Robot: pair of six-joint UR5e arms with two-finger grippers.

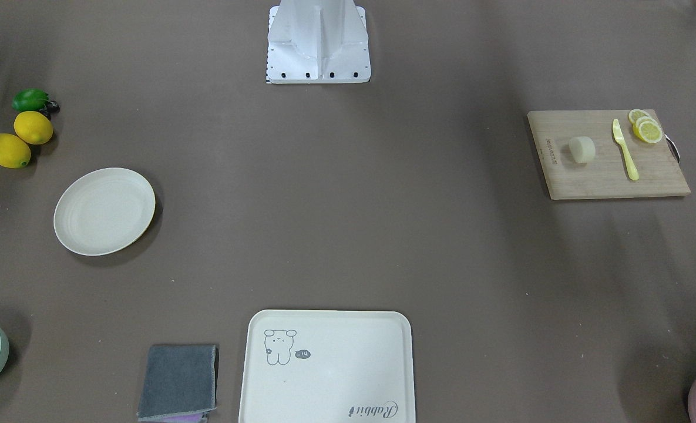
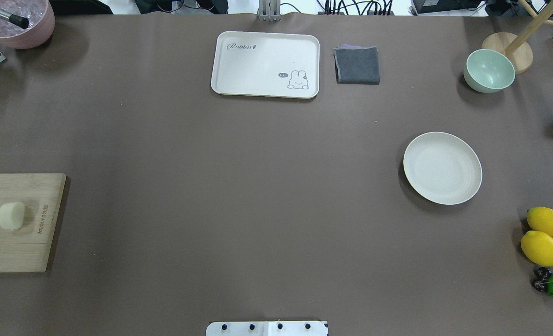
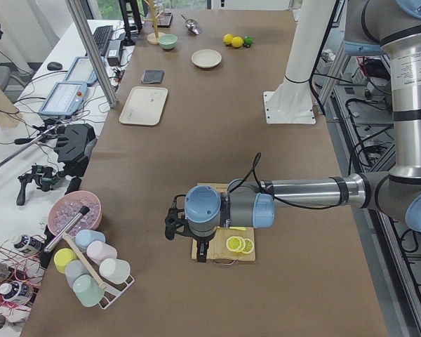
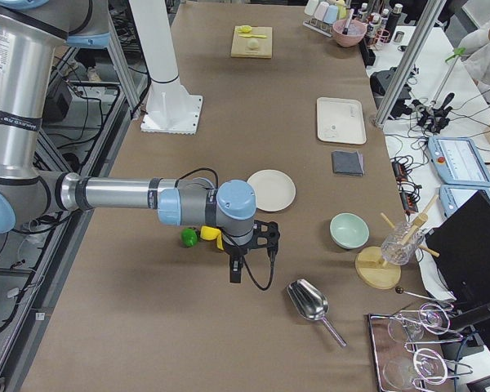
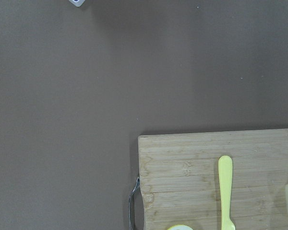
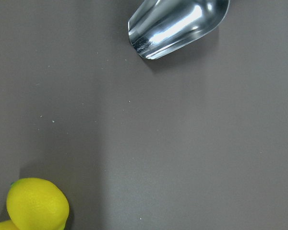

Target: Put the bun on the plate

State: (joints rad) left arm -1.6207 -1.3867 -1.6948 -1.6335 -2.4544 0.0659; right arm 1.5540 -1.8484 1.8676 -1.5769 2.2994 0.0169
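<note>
- The bun lies on a wooden cutting board at the left-end edge of the worktop. It sits toward the board's inscribed end, which faces the worktop's middle. Nothing grips it.
- On the same board, a yellow knife lies between the bun and the lemon slices. The slices are stacked at the board's outer corner on the robot's side.
- The plate stands bare toward the worktop's right end, well apart from the bun.
- Left claw: seen only from the side camera, so I cannot tell how far open it is. It is raised off the worktop over the board's handle end and touches nothing there.
- The left arm has its forearm stretched level across the worktop from the robot's side.
- Right claw: again seen from the side only, so I cannot tell its opening. It hangs clear of the worktop.
- The right arm has its forearm level. Its wrist is above the lemons and a green fruit, at the right end near the plate.
- A metal scoop lies at the right-end edge.
- A cream tray sits at the far edge, with a grey cloth just beside it.
</note>
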